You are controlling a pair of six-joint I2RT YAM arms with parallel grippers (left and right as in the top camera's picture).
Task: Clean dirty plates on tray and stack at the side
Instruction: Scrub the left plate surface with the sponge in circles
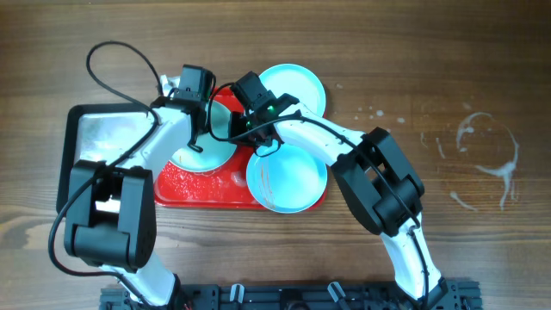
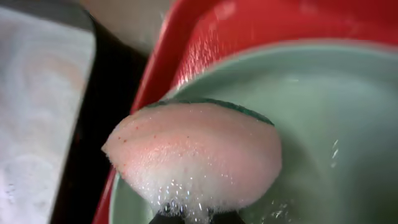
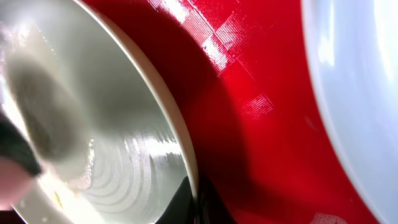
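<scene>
The left gripper (image 2: 186, 218) is clamping nearly shut on a foamy sponge (image 2: 199, 155); only dark finger tips are showing at 6 o'clock of the left wrist view. The sponge is pressing into the washed plate (image 2: 323, 124), close to its 9 o'clock rim. The right gripper (image 3: 189, 202) is sitting at the same plate's rim, its dark tips showing right on the edge. It seems to be pinching the rim with only a narrow gap, though how firmly is unclear.

This plate is lying at 9 o'clock on the tray (image 2: 261, 25), with the metal pan (image 2: 118, 93) just beside the tray at 9 o'clock. A second plate (image 1: 288, 181) is resting at the tray's 4 o'clock corner, and a third plate (image 1: 297, 82) seems to be straddling the rim at 1 o'clock.

Scrubbing this near the edge is risking a tipped plate, and soapy plastic could be slipping out of so thin a pinch. The two wrists are also crowding each other and could be colliding.

The washed plate is looking pale mint, glossy and wet, with suds gathering under the sponge. The second plate is showing faint reddish streaks.
</scene>
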